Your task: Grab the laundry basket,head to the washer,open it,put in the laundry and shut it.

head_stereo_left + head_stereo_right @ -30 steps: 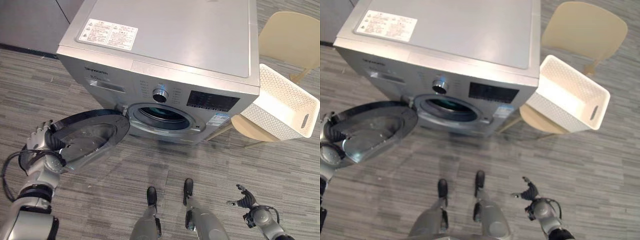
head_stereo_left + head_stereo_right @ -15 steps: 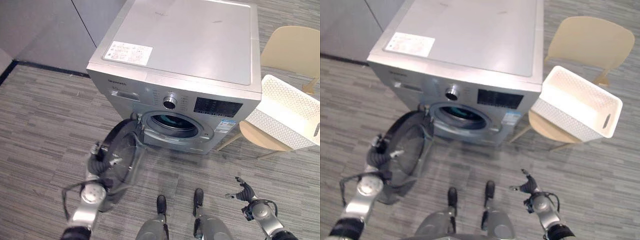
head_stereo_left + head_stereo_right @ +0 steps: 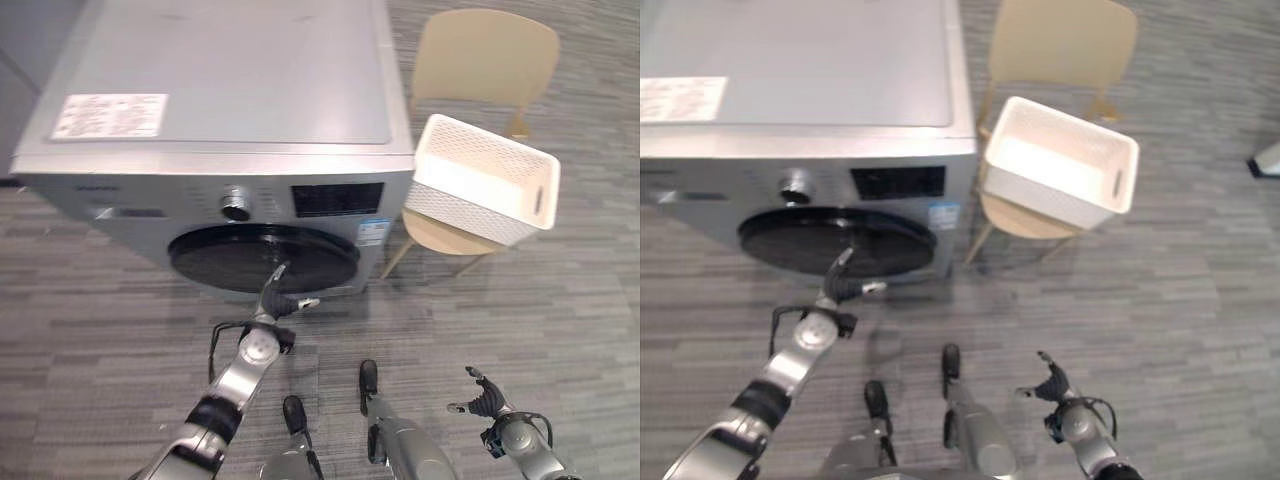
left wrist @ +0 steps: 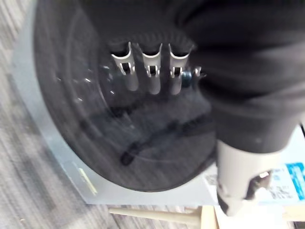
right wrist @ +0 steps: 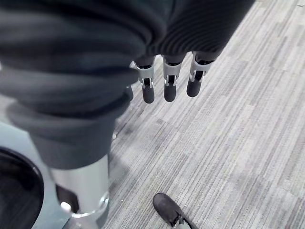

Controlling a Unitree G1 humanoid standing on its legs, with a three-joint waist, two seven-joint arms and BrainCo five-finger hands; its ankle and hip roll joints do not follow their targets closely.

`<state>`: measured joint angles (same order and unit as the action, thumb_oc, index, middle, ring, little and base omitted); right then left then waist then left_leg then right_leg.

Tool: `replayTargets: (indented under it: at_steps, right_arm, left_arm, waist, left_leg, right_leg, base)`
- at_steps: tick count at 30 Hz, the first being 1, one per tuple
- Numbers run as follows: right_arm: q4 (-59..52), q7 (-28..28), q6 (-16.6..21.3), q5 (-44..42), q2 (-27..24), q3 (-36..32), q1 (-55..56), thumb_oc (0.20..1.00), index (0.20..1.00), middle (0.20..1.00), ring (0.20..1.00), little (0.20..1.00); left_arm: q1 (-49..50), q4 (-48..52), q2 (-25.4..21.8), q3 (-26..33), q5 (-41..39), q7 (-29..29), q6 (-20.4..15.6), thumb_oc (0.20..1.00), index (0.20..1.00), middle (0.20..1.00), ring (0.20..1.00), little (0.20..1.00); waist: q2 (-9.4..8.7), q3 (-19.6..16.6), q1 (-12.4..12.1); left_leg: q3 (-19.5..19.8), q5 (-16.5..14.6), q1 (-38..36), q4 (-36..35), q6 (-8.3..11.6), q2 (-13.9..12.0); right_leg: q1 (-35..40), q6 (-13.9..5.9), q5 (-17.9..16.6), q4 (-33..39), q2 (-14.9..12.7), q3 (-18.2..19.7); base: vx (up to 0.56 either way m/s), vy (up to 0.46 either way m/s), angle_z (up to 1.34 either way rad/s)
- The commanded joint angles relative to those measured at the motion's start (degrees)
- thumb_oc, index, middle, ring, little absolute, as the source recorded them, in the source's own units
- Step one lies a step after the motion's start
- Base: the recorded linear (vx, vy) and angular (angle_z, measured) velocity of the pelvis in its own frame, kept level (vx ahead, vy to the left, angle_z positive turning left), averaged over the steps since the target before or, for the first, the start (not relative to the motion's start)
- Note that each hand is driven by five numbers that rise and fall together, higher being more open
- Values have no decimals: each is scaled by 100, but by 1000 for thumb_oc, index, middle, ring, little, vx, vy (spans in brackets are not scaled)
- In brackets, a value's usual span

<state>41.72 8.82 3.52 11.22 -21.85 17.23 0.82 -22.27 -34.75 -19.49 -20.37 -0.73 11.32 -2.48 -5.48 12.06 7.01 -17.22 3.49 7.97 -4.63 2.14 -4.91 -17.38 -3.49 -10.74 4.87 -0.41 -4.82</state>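
While I look down from the head camera, this is what I read off:

Washer (image 3: 230,90): silver front-loader, standing on the grey plank floor (image 3: 560,300) straight ahead of me.
Door (image 3: 262,258): round and dark, lying flat against the washer's front over the drum opening.
Left hand (image 3: 278,296): up at the door's lower edge, fingers straight and reaching onto the dark glass (image 4: 119,119), clasping nothing that I can see.
Right hand (image 3: 484,398): low by my right side over the floor, fingers loosely spread, holding nothing.
Laundry basket (image 3: 482,180): white, perforated, tilted on the seat of a beige chair (image 3: 485,50) just to the right of the washer; I see no laundry inside it.
Control knob (image 3: 236,203): above the door, left of the dark display panel (image 3: 337,198).
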Motion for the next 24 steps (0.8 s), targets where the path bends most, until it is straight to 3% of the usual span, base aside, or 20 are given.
replayTargets:
  at_steps: [1, 4, 8, 11, 13, 19, 24]
  right_arm:
    - [-109, 188, 111, 35, -385, 40, -14, 1000, 1000, 1000, 1000, 1000]
    - [-82, 254, 156, -48, -483, 42, -9, 1000, 1000, 1000, 1000, 1000]
    - [-10, 276, 187, -126, -512, -42, -14, 1000, 1000, 1000, 1000, 1000]
    - [96, 289, 181, -161, -444, -141, -4, 1000, 1000, 1000, 1000, 1000]
    - [295, 277, 113, -173, -265, -310, -41, 1000, 1000, 1000, 1000, 1000]
    - [464, 236, 26, -248, -78, -575, -167, 1000, 1000, 1000, 1000, 1000]
    - [506, 192, -26, -452, 14, -835, -211, 1000, 1000, 1000, 1000, 1000]
  left_arm:
    - [-614, -623, -147, 43, 466, 476, -128, 1000, 1000, 1000, 1000, 1000]
    - [-1094, -1189, -442, -7, 563, 574, -100, 1000, 1000, 1000, 1000, 1000]
    - [-880, -982, -623, 50, 706, 534, -170, 1000, 1000, 1000, 1000, 1000]
    - [-359, -532, -583, 156, 703, 420, -226, 1000, 1000, 1000, 1000, 1000]
    - [816, 45, -279, 508, 242, 103, -334, 1000, 1000, 1000, 1000, 1000]
    - [2071, 208, -18, 927, -282, -302, -323, 1000, 1000, 1000, 1000, 1000]
    - [2755, -312, 182, 1382, -592, -471, -159, 1000, 1000, 1000, 1000, 1000]
  waist:
    - [139, -45, -6]
    - [229, -48, 98]
    - [341, -105, 93]
    - [398, -174, 47]
    - [454, -325, -82]
    - [482, -514, -267]
    - [477, -697, -430]
  left_leg:
    - [437, 394, 574, -37, 199, -223]
    - [349, 403, 571, -37, 240, -255]
    - [288, 402, 538, -37, 266, -254]
    - [287, 376, 454, -37, 263, -228]
    - [376, 304, 237, -37, 241, -176]
    - [506, 197, -95, -37, 204, -80]
    - [651, 154, -271, -37, 183, -5]
  right_leg:
    - [248, -356, 836, -332, -56, 56]
    - [218, -369, 804, -321, -63, 72]
    - [229, -384, 749, -223, -77, 90]
    - [340, -381, 754, -143, -94, 86]
    - [644, -361, 826, -92, -128, 36]
    - [1073, -348, 933, -47, -166, -61]
    - [1324, -350, 987, -23, -203, -183]
  base:
    - [-22, -31, -19]
    - [-2, -7, -20]
    - [5, 14, -5]
    - [13, 3, 0]
    - [88, -1, 5]
    - [59, -14, 15]
    - [48, -3, 18]
